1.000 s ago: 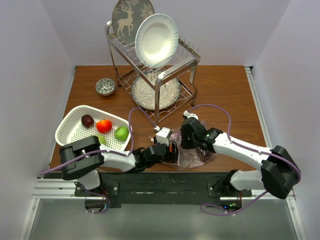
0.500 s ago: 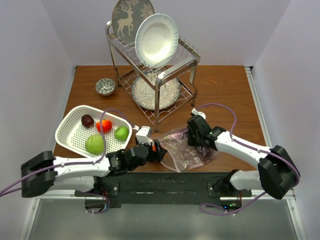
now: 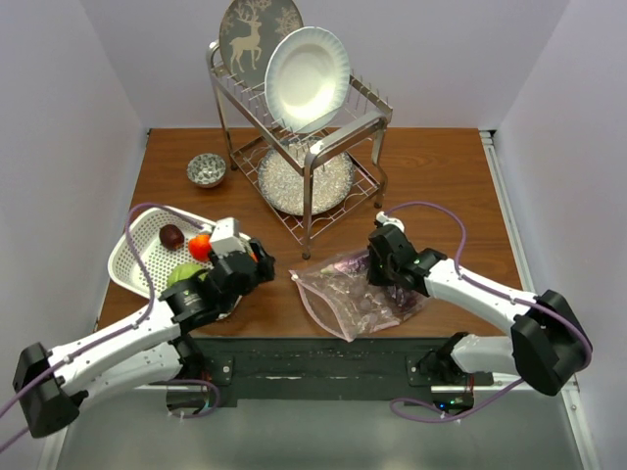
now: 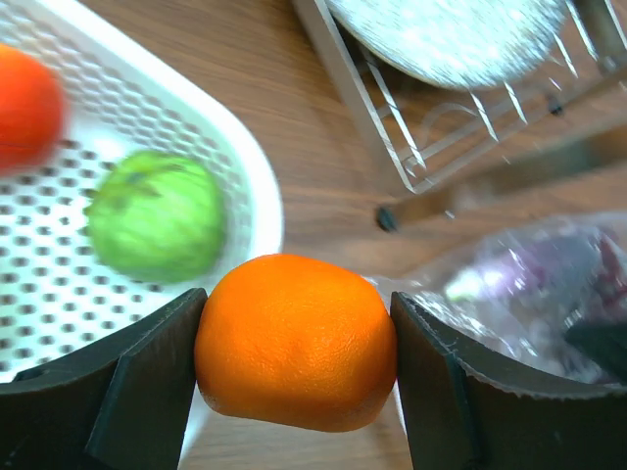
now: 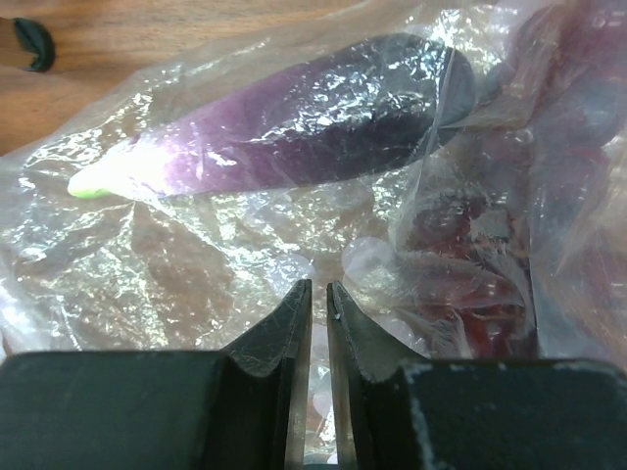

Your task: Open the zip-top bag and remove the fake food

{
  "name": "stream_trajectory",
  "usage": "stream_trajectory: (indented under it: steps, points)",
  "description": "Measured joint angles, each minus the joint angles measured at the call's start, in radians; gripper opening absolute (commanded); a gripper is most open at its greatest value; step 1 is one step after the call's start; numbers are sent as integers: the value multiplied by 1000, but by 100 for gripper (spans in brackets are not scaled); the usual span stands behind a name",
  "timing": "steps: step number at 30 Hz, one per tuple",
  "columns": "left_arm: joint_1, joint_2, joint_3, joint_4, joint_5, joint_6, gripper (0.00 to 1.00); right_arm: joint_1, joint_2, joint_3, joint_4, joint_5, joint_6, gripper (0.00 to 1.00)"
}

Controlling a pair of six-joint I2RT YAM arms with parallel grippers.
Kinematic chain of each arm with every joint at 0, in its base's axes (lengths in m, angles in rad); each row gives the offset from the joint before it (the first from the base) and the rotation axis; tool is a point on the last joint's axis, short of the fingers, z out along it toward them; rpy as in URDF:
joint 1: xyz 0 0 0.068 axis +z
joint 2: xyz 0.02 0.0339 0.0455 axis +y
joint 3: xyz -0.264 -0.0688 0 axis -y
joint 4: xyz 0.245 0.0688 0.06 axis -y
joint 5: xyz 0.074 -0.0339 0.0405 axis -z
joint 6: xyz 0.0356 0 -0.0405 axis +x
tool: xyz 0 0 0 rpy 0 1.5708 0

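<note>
Robotics lab booth staged as a kitchen: bare white walls (image 3: 69, 117), wooden table (image 3: 436, 176), bolted-down left arm (image 3: 108, 348) and right arm (image 3: 480, 291), dish rack (image 3: 350, 124).

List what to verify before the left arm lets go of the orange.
1. orange fruit clamped in the left gripper: ok.
2. Orange fully over the white basket: not ok; in the wrist view it sits at the rim, partly over the table.
3. Bare basket floor beside the green fruit: ok.
4. Height above the rim: cannot tell.
5. right gripper pinching the zip-top bag: not ok; jaws nearly closed above the film.
6. Bag emptied: not ok; the purple eggplant is inside.
</note>
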State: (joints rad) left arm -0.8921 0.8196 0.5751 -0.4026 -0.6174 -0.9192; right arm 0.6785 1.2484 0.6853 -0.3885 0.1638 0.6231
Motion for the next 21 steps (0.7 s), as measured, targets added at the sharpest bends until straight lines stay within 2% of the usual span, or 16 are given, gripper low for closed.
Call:
stream_trajectory:
  steps: [6, 9, 12, 13, 16, 21]
  points:
    - [135, -54, 10, -118, -13, -6, 37, 0, -18, 0, 0, -14, -16, 16]
    - [174, -60, 8, -179, -33, -39, 43, 0, -21, 0, -1, -26, -21, 17]
    - [192, -90, -8, -239, -64, -86, 63, 0, -27, 0, -3, -29, -23, 19]
    - [193, -100, -13, -259, -73, -98, 79, 0, -33, 0, -5, -29, -24, 22]
    - [196, -119, -17, -307, -92, -135, 99, 0, -52, 0, -8, -30, -27, 30]
    - [198, -126, -16, -341, -102, -154, 100, 0, -84, 1, -18, -29, -31, 42]
